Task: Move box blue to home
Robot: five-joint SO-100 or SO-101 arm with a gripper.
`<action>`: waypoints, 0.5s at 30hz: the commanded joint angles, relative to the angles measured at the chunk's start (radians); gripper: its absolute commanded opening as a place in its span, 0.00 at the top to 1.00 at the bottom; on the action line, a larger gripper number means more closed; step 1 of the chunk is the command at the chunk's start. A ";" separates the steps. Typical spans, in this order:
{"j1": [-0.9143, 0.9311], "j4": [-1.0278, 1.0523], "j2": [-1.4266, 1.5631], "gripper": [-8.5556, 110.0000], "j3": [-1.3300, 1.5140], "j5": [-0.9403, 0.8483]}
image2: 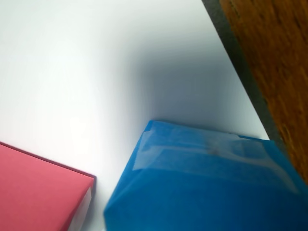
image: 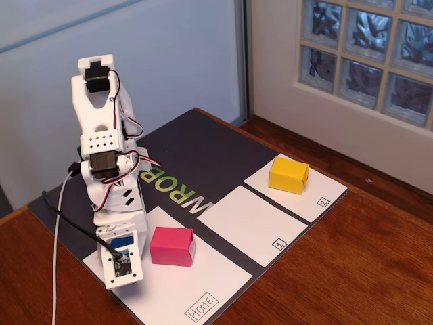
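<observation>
Blue fills the lower right of my wrist view: the box blue [image2: 207, 183] sits right under my camera, glossy and slightly blurred, over the white sheet marked home [image2: 96, 72]. In the fixed view only a sliver of that box [image: 122, 242] shows, tucked behind my lowered wrist, above the near left part of home [image: 203, 288], whose handwritten label sits at its near corner. My fingers [image: 124, 249] are hidden behind the wrist housing there and do not appear in the wrist view, so I cannot tell how wide they stand or whether they hold the box; it may be gripped, but nothing confirms it. The pink box [image: 172, 246] rests on home just to the right of my wrist in the fixed view, and its corner shows at the lower left of the wrist view, close to the blue one but apart. The yellow box [image: 288, 174] sits on the far sheet marked 2 [image: 318, 196]. The sheet marked 1 [image: 250, 223] lies between. All sheets lie on a dark mat [image: 196, 149] over the wooden surface [image: 352, 271].
</observation>
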 commanded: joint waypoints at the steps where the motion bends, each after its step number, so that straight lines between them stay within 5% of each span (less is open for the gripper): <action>1: 0.002 -0.021 0.005 0.93 -0.035 -0.020; 5: 0.020 -0.025 0.005 0.93 -0.037 -0.052; 9: 0.035 -0.040 0.005 0.78 -0.037 -0.094; 15: 0.044 -0.048 0.009 0.75 -0.037 -0.104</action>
